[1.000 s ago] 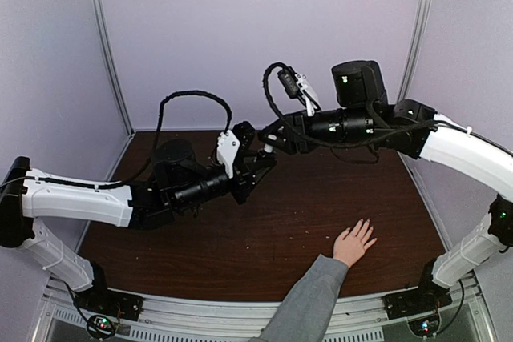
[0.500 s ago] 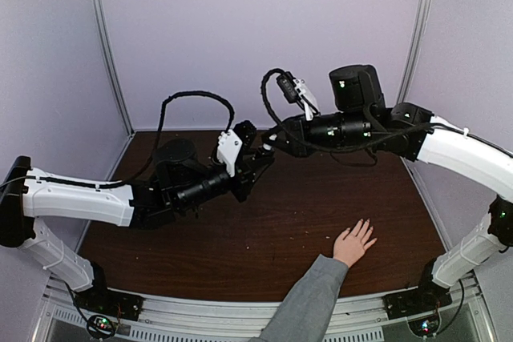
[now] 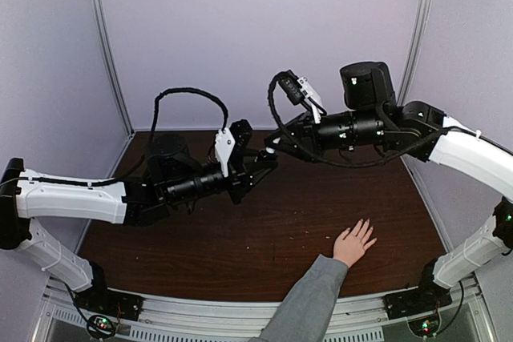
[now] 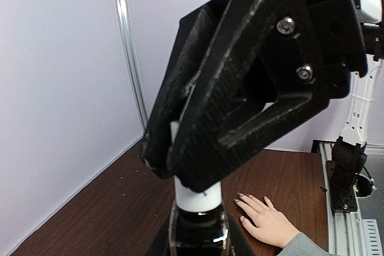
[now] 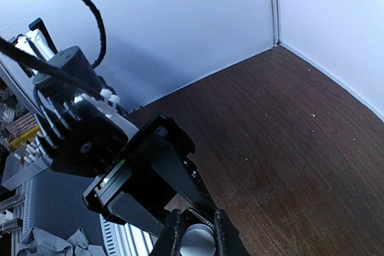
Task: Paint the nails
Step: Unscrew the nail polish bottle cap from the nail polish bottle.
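A human hand (image 3: 353, 243) in a grey sleeve lies flat on the table at the front right, fingers spread. Its nails (image 4: 241, 196) show as small pale tips in the left wrist view. High above the table's middle, my left gripper (image 3: 263, 163) is shut on a small dark polish bottle (image 4: 198, 232). My right gripper (image 5: 197, 235) meets it from the right and is shut on the bottle's white cap (image 4: 197, 199); its black fingers (image 4: 240, 106) fill the left wrist view. From above, the bottle is hidden between the two grippers.
The dark wooden table (image 3: 280, 230) is walled by pale panels at the back and both sides. Black cables loop above both wrists. The grey sleeve (image 3: 309, 302) crosses the front rail between the two arm bases.
My right gripper has gone from partly open to shut on the white cap. Both arms shifted slightly, the right one to the right. The hand stayed still.
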Controlling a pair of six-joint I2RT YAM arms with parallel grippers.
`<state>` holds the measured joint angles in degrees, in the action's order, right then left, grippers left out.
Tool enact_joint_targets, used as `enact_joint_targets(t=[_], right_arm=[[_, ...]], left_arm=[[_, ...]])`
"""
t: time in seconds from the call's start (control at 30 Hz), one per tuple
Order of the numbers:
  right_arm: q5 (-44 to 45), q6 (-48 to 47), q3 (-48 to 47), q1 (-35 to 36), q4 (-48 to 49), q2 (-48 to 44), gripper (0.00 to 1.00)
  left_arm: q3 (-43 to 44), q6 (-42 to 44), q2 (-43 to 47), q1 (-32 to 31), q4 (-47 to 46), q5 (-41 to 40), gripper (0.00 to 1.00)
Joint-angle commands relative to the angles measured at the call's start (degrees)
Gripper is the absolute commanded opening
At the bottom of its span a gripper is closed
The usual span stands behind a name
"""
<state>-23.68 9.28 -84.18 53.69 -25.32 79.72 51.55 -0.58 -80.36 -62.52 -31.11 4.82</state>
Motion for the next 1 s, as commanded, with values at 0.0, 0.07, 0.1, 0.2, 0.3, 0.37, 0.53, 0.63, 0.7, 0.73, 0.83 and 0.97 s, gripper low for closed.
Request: enact_joint_targets(t=[0.0, 0.07, 0.1, 0.2, 0.3, 0.37, 0.53, 0.63, 0.7, 0.73, 0.83, 0.97], right_arm=[[-3.8, -3.4, -0.6, 0.2, 1.7, -0.9, 0.05], [-5.1, -4.7, -0.6, 0.2, 1.7, -1.3, 0.05], [-5.8, -5.3, -0.7, 0.2, 1.7, -1.4, 0.05], [-8.0, -7.0, -0.9, 0.2, 1.7, -1.7, 0.05], [-11.1, -8.5, -1.0, 0.1, 1.7, -1.9, 0.05], [-13.6, -10.2, -1.1, 0.2, 1.7, -1.9, 0.05], [-18.6, -13.0, -2.1, 0.2, 0.5, -2.1, 0.04], [-21.0, -14.5, -2.6, 0.2, -0.4, -2.2, 0.04], [-22.4, -15.4, -2.7, 0.1, -0.9, -2.3, 0.04], [-23.1, -15.6, -2.8, 0.2, -1.1, -2.3, 0.04], [-24.7, -16.2, -2.7, 0.1, -1.2, -2.3, 0.04], [-24.2, -16.2, -2.9, 0.1, -1.4, -2.3, 0.04]], left_arm=[[-0.1, 0.8, 2.5, -1.3, -4.5, 16.2, 0.0], [-0.2, -1.2, 2.7, -1.3, -4.8, 20.0, 0.0], [-0.1, -1.4, 2.7, -1.3, -4.8, 21.8, 0.0], [0.2, -2.0, 2.5, -1.3, -4.7, 26.6, 0.0], [0.6, -3.0, 2.1, -1.2, -5.3, 30.8, 0.0], [1.0, -4.0, 1.8, -1.1, -6.1, 33.3, 0.0], [2.0, -7.6, 0.5, -0.7, -9.4, 40.5, 0.0], [2.5, -11.3, -0.7, -0.1, -13.1, 44.6, 0.0], [2.6, -14.4, -1.5, 0.3, -16.0, 46.7, 0.0], [2.6, -15.7, -1.9, 0.6, -17.7, 47.4, 0.0], [2.7, -18.8, -2.9, 1.2, -21.5, 49.1, 0.0], [2.6, -19.3, -3.4, 1.7, -22.3, 48.9, 0.0]])
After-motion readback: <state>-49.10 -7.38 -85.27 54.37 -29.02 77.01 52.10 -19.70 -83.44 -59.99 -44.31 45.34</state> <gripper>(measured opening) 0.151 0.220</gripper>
